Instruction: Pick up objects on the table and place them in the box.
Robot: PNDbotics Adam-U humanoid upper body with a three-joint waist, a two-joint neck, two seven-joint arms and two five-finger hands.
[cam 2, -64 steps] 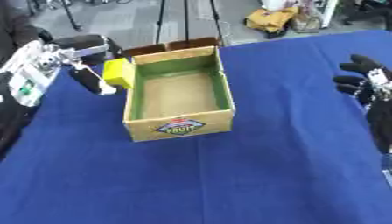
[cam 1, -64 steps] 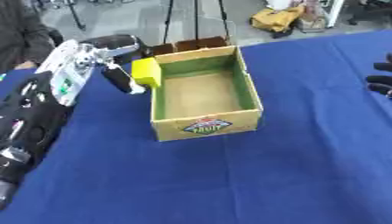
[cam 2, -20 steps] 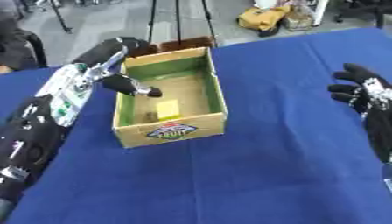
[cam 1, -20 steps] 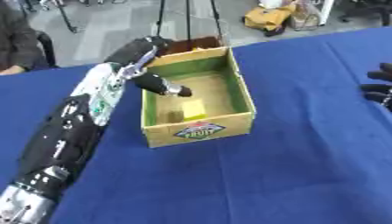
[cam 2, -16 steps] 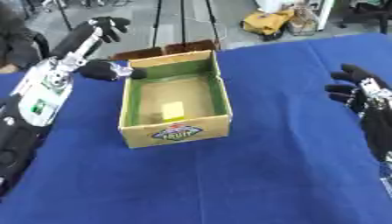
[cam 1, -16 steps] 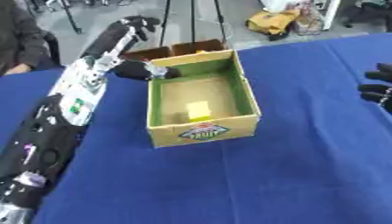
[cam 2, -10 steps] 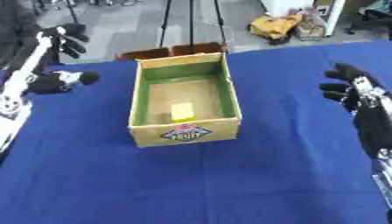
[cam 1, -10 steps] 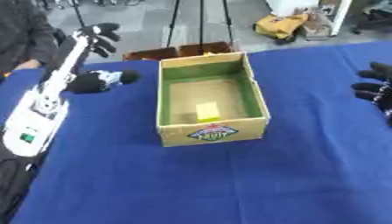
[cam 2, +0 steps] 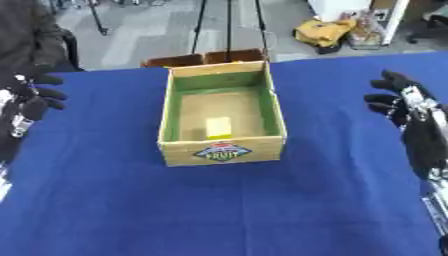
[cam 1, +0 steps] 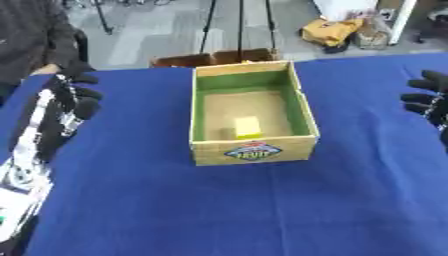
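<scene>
Hovering at the table's left edge, left hand (cam 1: 72, 96) holding nothing, fingers loosely curled rather than spread flat, well apart from the box and clear of its rim. Matching it on the opposite side, right hand (cam 2: 401, 98) hanging over the cloth near the right edge, fingers relaxed and partly spread, likewise carrying nothing and well away from the box.

Covering the whole work area, blue table (cam 1: 262, 210) lying bare around the box, with no loose object visible on it. Sitting near the middle of the cloth, cardboard box (cam 1: 254, 149) standing upright and open at the top, green on its inner walls, printed label facing the robot, probably set there so either arm can reach over a wall. Lying flat on the box floor, toward the near wall, yellow block (cam 1: 248, 126) resting inside, so judging that item as already delivered.

Standing just beyond the far edge of the table, brown crate (cam 1: 214, 57) showing only its top, with dark tripod legs (cam 1: 240, 24) rising behind it, neither blocking the way to the box. Lying further off on the floor, yellow bag (cam 1: 332, 31) staying out of reach. Judging the task close to finished, unless more objects are waiting outside these views
</scene>
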